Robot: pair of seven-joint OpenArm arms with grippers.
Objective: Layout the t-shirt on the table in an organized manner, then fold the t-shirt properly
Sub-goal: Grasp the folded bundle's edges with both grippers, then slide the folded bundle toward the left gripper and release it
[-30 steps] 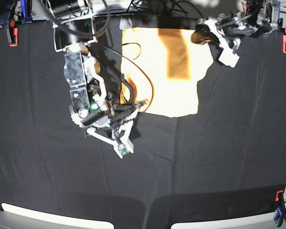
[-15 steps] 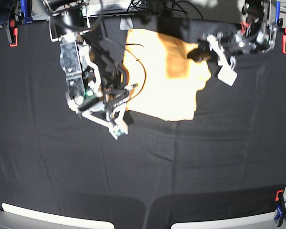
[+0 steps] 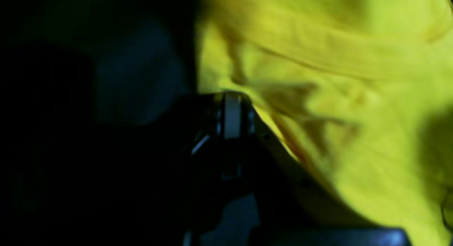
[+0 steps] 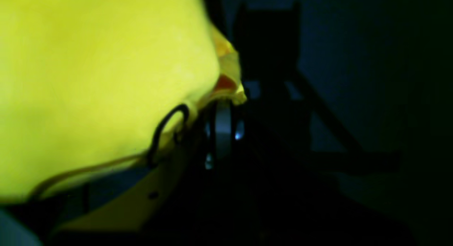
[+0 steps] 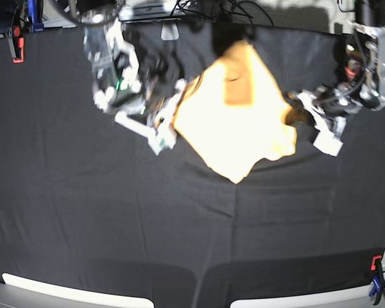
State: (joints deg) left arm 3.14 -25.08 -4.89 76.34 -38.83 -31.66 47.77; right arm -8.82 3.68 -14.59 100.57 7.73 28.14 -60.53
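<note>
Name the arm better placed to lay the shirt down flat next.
Neither alone, probably. The right gripper and the left gripper are each shut on opposite edges of the shirt, held spread above the table; lowering both together looks best.

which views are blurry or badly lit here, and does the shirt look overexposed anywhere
Base view: both arms motion-blurred, the t-shirt blown out almost white. Left wrist view: soft focus, the left gripper nearly black. Right wrist view: dark, the right gripper barely lit, cloth glaring yellow.
</note>
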